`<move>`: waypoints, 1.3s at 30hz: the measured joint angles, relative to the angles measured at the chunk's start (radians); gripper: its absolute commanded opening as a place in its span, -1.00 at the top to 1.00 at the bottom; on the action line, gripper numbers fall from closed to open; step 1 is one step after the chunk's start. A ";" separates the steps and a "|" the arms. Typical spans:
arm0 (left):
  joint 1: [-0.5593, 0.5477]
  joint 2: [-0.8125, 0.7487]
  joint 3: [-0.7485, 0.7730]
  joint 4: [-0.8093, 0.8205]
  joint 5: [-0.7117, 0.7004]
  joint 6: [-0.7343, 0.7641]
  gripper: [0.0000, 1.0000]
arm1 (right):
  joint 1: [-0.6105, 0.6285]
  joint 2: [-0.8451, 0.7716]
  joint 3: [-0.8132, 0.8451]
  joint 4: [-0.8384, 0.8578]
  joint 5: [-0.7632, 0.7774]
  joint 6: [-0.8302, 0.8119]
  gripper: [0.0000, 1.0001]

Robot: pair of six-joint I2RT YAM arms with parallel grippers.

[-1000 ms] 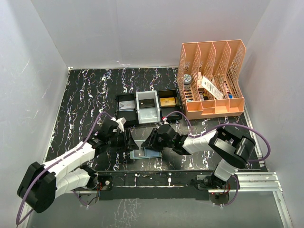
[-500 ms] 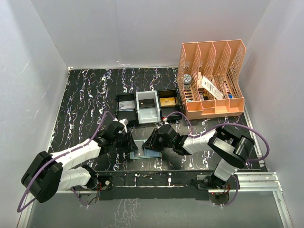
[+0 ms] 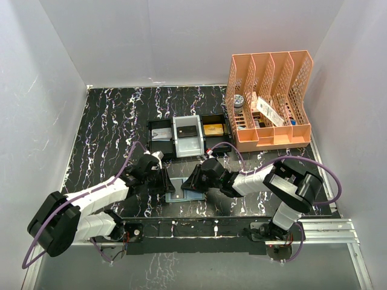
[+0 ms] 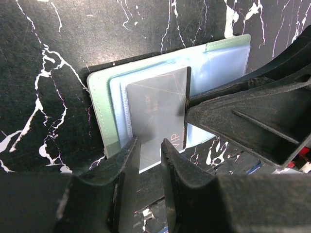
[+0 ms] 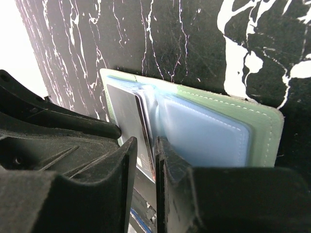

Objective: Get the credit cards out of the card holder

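Note:
The card holder (image 3: 183,195) lies open on the black marbled table, sage-green outside, pale blue pockets inside (image 4: 221,68) (image 5: 209,128). A dark grey credit card (image 4: 155,109) sticks partly out of its left pocket. My right gripper (image 3: 193,185) (image 5: 146,158) comes in from the right with its jaws nearly together on the card's edge (image 5: 144,124). My left gripper (image 3: 167,182) (image 4: 149,148) is down at the card's near edge, jaws almost together with the card's edge seen between them. The left wrist view shows the right gripper's fingertip (image 4: 192,104) touching the card's right edge.
A row of small trays stands behind the wallet: black (image 3: 161,125), white (image 3: 196,145) with a dark card in it, black (image 3: 214,118) with a yellowish card. An orange file organiser (image 3: 269,99) with small items stands at the back right. Grey walls enclose the table.
My left gripper has moved right and down toward the wallet's left side. The right gripper has stayed at the card, shifting only slightly.

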 measured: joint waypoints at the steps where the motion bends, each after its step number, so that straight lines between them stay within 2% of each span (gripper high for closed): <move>1: 0.000 0.000 0.000 -0.002 -0.001 0.002 0.55 | 0.000 0.002 0.000 0.002 -0.001 -0.001 0.65; 12: 0.000 -0.005 0.000 -0.010 -0.007 0.009 0.59 | -0.001 0.017 0.000 0.014 -0.023 -0.024 1.00; 20: 0.000 -0.002 0.001 -0.011 -0.007 0.016 0.60 | -0.001 0.013 0.000 0.007 -0.021 -0.030 1.00; 26: -0.001 -0.004 0.008 -0.022 -0.008 0.019 0.36 | 0.000 0.002 0.000 -0.009 -0.019 -0.042 0.84; 30: -0.003 -0.019 0.011 -0.045 -0.018 0.026 0.31 | 0.000 0.002 0.000 -0.013 -0.020 -0.050 0.80; 33: -0.005 -0.019 0.011 -0.059 -0.023 0.030 0.32 | 0.000 0.002 0.000 -0.013 -0.023 -0.050 0.78; 39: -0.005 -0.010 0.010 -0.059 -0.022 0.035 0.50 | 0.000 0.002 0.001 -0.013 -0.027 -0.050 0.75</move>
